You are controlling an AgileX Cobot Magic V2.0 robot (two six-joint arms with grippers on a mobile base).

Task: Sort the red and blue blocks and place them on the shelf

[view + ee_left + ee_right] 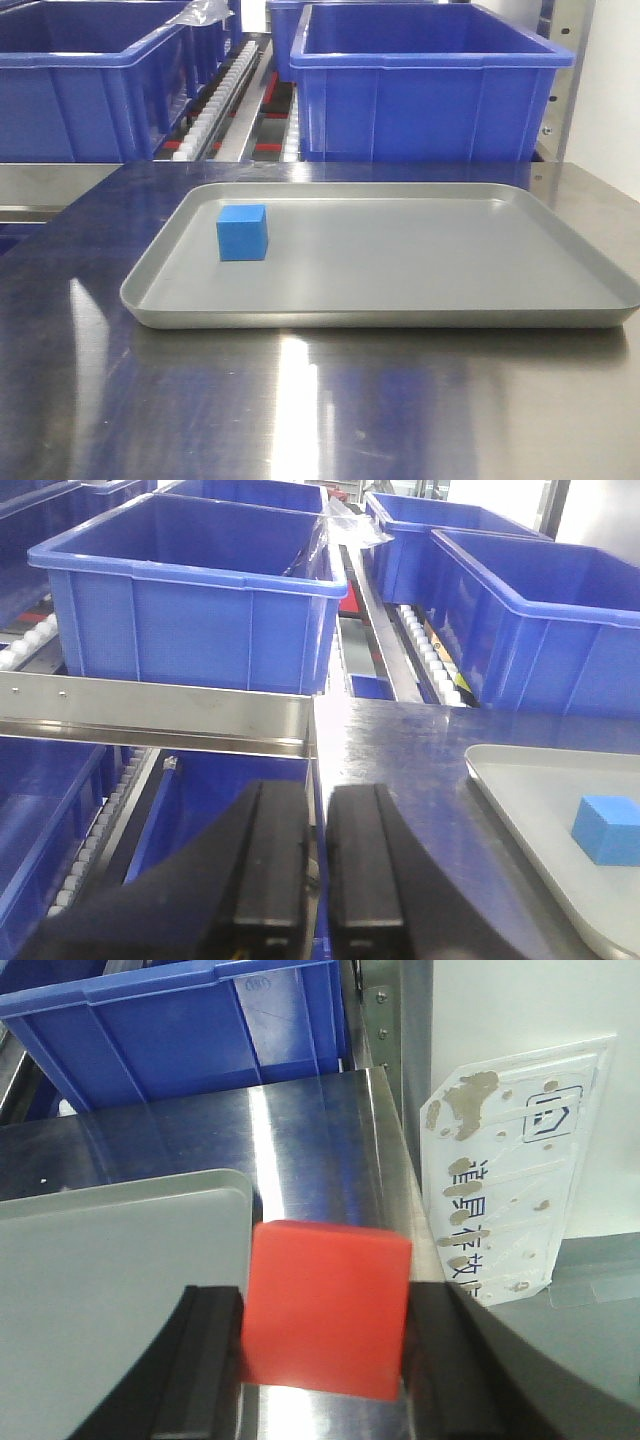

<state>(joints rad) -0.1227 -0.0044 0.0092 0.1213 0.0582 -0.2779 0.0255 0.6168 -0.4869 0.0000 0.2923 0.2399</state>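
Red block [328,1305] is sitting clamped between the fingers of your right gripper [325,1360], just past the grey tray's [110,1260] right rim above the steel top [300,1130], with the shelf [385,1020] and its blue bin [180,1030] lying straight ahead. The blue block [607,830] is resting in the tray's left part, ahead and to the right of your left gripper [318,865], whose fingers are partly open on nothing, making that arm the nearer one for it.
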